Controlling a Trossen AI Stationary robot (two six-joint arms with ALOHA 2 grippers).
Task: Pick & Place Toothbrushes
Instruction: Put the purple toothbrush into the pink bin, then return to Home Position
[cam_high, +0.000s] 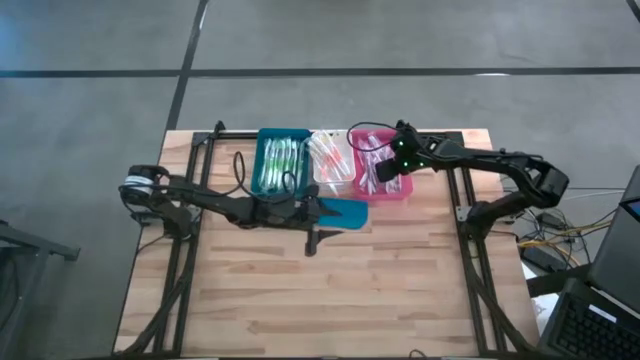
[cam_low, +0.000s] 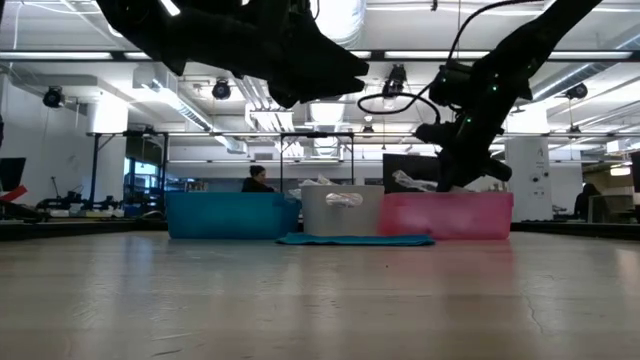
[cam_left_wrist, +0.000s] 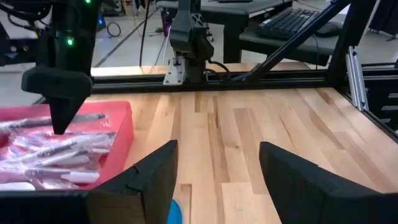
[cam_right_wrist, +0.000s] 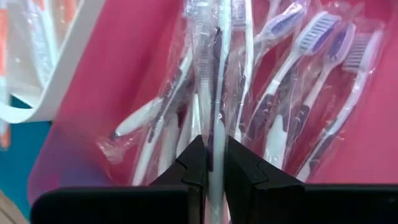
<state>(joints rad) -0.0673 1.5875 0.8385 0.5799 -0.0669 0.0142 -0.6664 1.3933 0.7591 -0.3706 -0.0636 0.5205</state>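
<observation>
— Wooden table (cam_high: 330, 290): where's the right claw (cam_right_wrist: 210, 163)?
— Over the pink bin (cam_high: 398, 190), pinched on one wrapped toothbrush (cam_right_wrist: 214, 81); more toothbrushes (cam_right_wrist: 311, 68) lie just beyond.
— Left claw (cam_left_wrist: 217, 168)?
— Wide, holding nothing, beside that bin.

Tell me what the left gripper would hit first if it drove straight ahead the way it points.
Probably nothing soon: ahead of the open left gripper lies bare table, then the black frame rail at its edge. The pink bin sits off to one side.

High view looks straight down; low view looks level across the table (cam_low: 320, 300); both share the pink bin (cam_high: 381, 177).
</observation>
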